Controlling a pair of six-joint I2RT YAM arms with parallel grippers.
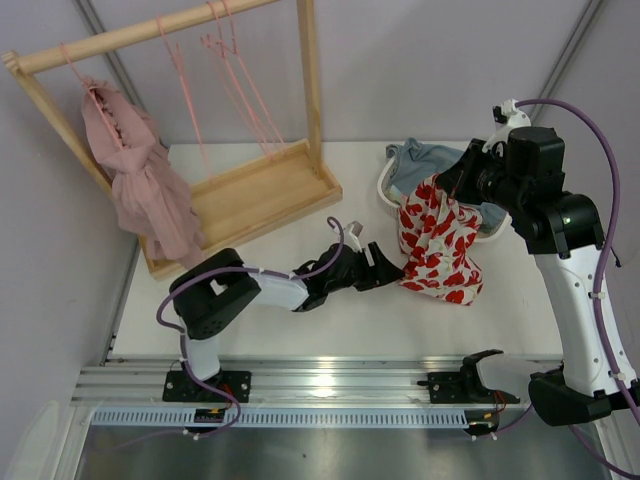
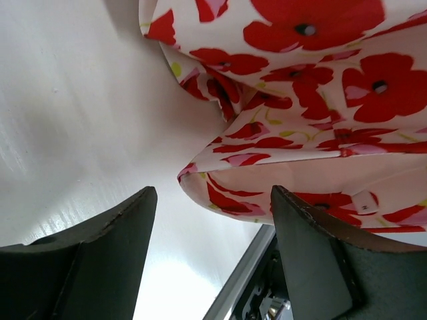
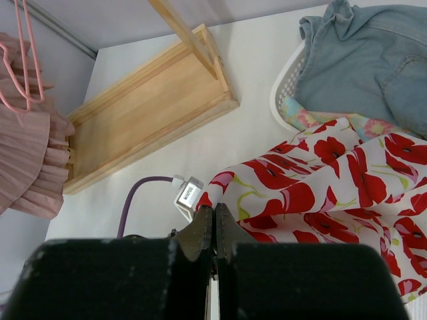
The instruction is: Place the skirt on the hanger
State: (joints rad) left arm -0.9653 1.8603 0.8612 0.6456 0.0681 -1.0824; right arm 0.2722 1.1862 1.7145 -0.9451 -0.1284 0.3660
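The skirt [image 1: 437,240], white with big red flowers, hangs from my right gripper [image 1: 447,184], which is shut on its upper edge; its lower folds rest on the table. In the right wrist view the jaws [image 3: 215,212] pinch the cloth's corner [image 3: 320,180]. My left gripper [image 1: 385,274] is open, low over the table, right at the skirt's lower left edge; in the left wrist view the skirt's hem [image 2: 280,133] lies just beyond its fingers [image 2: 113,253]. Several pink hangers [image 1: 232,75] hang on the wooden rack's bar.
The wooden rack [image 1: 255,190] stands at the back left, with a dusty-pink ruffled garment [image 1: 140,180] hanging on its left end. A white basket [image 1: 386,190] holding a blue-grey cloth [image 1: 425,158] sits behind the skirt at the back right.
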